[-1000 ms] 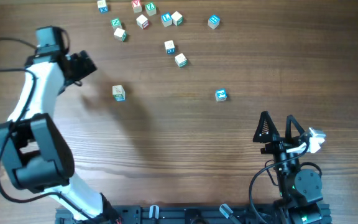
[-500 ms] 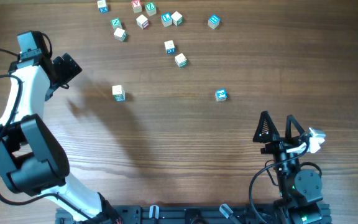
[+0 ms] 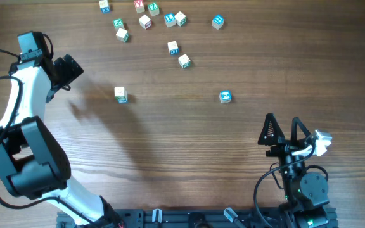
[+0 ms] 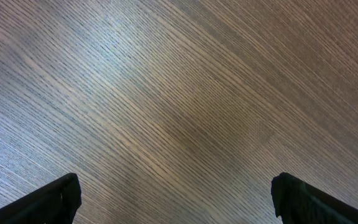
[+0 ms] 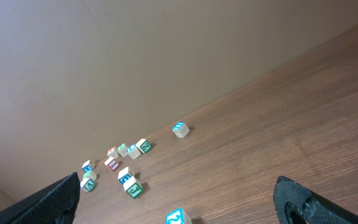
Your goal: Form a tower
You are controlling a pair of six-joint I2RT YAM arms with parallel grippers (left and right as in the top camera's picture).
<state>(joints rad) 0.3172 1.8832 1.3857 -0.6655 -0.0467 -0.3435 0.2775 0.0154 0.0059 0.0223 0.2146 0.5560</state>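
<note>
Looking down from overhead, I find my left claw (image 3: 69,68) near the left edge of the frame, spread wide and empty, well apart from every cube. The tower (image 3: 120,95) stands alone left of centre. Seen end-on, it shows only a pale top and a sliver of teal side, so I cannot count its cubes. The loose cubes (image 3: 173,47) lie scattered along the upper middle, and one blue cube (image 3: 225,96) sits by itself right of centre. My right claw (image 3: 282,131) is at the lower right, fingers apart, holding nothing.

My left wrist view gives only bare table (image 4: 179,93), with my dark fingertips (image 4: 58,202) in the bottom corners and nothing between them.

My right wrist view shows that claw (image 5: 179,208) just as wide, the blue cube (image 5: 174,216) at the bottom edge, and the scatter beyond it in the left half. I cannot pick out the tower here.

I judge the step in hand to be fetching a cube for the tower. To do it well, I should choose one clear of its neighbours, come down square to its faces and pinch it low. Then I carry it over the tower from straight above, set it flush, let go only once it sits, and lift away vertically so nothing brushes the column.
</note>
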